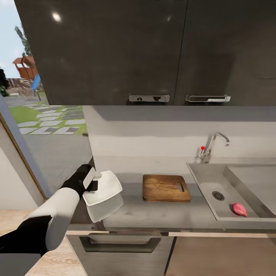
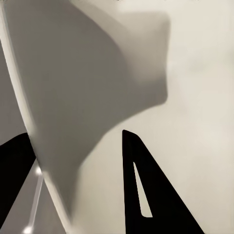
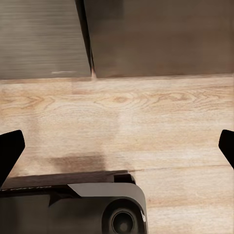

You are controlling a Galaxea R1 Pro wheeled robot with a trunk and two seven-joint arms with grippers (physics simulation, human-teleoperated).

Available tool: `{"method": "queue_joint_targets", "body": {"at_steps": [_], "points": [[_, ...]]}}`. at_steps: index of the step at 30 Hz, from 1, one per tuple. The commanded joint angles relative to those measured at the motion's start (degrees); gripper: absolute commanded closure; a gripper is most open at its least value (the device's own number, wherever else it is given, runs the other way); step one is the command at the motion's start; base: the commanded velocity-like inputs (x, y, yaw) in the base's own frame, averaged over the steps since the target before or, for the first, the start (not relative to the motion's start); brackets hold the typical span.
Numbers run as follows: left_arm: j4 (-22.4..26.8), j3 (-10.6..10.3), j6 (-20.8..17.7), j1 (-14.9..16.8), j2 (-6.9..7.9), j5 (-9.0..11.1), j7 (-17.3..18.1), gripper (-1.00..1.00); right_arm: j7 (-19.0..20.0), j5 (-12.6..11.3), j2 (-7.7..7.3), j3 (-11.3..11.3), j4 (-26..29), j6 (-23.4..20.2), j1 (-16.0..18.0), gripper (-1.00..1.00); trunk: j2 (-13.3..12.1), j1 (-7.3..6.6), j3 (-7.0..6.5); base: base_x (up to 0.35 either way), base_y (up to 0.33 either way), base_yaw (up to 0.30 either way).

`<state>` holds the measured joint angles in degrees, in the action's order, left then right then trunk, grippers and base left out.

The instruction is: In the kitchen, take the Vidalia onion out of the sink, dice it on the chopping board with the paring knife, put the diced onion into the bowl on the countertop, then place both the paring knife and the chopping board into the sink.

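The left tool [image 1: 92,181] clamps the white bowl's [image 1: 109,189] rim, tilting it at the desk [image 1: 161,216] edge, likely repositioning; the right tool [image 3: 117,146] hangs released.

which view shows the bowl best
The head view: the whole white bowl shows tilted at the countertop's left end, held by the left gripper. The left wrist view gives a close-up of its rim between the fingers.

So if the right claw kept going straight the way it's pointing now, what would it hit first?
Most likely the wood-plank floor: the right claw, open wide, points down at it, with nothing between. The robot's own dark base sits near that line, though depth is hard to judge.
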<state>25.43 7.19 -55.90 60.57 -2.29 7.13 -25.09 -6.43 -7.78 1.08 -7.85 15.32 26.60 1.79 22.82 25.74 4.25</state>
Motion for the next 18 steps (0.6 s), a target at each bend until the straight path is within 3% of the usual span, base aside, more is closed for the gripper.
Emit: {"method": "queue_joint_targets", "body": {"at_steps": [1,18], "points": [[-0.2,0.2,-0.1,0.0,0.01,0.5,-0.7,1.00,-0.3,-0.6,-0.03,-0.5,0.0,0.2,0.1,-1.00,0.1,0.04,0.15,0.000,0.000,0.000],[-1.2,0.2,0.4,0.0,0.09,0.5,-0.7,1.00,-0.3,-0.6,-0.03,-0.5,0.0,0.2,0.1,-1.00,0.1,0.04,0.15,0.000,0.000,0.000]]}}
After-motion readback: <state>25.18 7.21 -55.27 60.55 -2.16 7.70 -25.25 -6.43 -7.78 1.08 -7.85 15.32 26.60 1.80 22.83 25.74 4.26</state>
